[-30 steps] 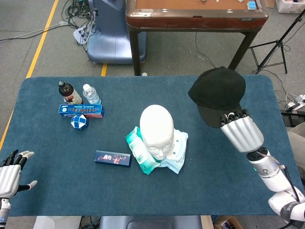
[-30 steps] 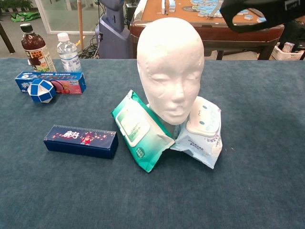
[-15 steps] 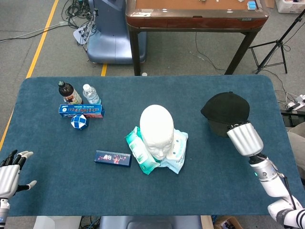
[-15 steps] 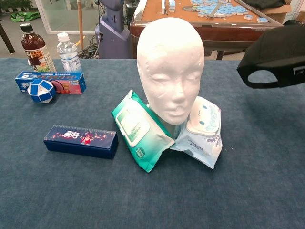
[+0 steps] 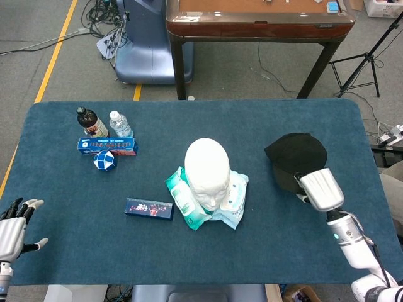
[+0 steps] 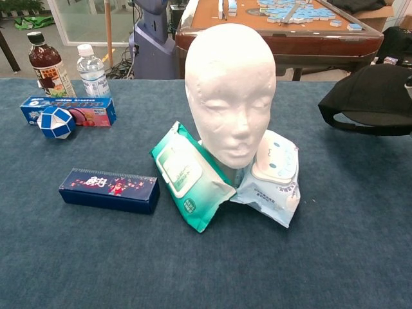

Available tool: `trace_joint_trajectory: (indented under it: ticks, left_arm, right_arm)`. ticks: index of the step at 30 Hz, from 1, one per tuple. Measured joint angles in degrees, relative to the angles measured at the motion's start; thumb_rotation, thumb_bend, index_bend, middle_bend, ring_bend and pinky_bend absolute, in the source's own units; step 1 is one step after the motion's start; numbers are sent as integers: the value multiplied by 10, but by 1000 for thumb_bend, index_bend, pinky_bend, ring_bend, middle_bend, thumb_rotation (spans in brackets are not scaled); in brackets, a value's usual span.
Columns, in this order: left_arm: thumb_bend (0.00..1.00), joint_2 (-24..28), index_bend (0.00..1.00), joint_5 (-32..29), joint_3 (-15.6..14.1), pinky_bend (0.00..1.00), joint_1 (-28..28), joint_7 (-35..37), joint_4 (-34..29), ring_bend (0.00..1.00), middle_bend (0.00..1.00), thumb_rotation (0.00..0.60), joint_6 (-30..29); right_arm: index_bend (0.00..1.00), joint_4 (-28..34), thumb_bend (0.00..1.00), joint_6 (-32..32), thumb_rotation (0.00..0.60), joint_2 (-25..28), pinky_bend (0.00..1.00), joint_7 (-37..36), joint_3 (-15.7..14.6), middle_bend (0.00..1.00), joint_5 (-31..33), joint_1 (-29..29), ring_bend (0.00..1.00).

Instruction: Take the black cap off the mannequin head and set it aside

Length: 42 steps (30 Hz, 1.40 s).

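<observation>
The white mannequin head [image 5: 206, 167] stands bare at the middle of the blue table [image 5: 75, 239]; in the chest view the head [image 6: 230, 90] faces the camera. The black cap [image 5: 296, 157] hangs in the air over the table's right side, not yet touching the cloth. My right hand [image 5: 321, 189] holds the cap's near edge, its fingers hidden under the hand's back. My left hand [image 5: 14, 223] hovers at the front left corner, fingers spread, holding nothing.
Two wipe packs [image 6: 190, 174] [image 6: 273, 174] lie against the head's base. A dark blue box [image 5: 148, 208] sits front left of it. Two bottles [image 5: 91, 121] [image 5: 118, 123], a blue carton [image 5: 107, 146] and a blue-white puzzle ball [image 5: 104, 160] stand back left. A wooden table [image 5: 258, 19] is behind.
My right hand has come down and toward me with the cap, from high above the table's right side to lower above the cloth. The left hand has not moved.
</observation>
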<state>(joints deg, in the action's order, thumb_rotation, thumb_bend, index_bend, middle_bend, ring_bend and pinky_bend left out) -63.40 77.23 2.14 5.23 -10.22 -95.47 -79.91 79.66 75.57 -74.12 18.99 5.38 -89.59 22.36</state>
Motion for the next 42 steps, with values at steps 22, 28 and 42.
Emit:
trace_joint_trajectory:
  ticks: [22,28,42]
  left_arm:
    - [73,2,202,-1,0,175,-1,3,-1,64,185,600,0]
    - [73,2,202,3,-1,175,-1,3,-1,64,185,600,-1]
    - [72,1,202,7,-3,175,-2,3,0,64,185,600,-4]
  right_arm:
    - [418,209,0,-206,600,156,995,-243,-29,991,78,31,870]
    - [418,195,0,-119,600,134,841,-82,-29,782,65,2,681]
    - [418,173,0,140,600,53,560,164,-20,507,78,-123,422]
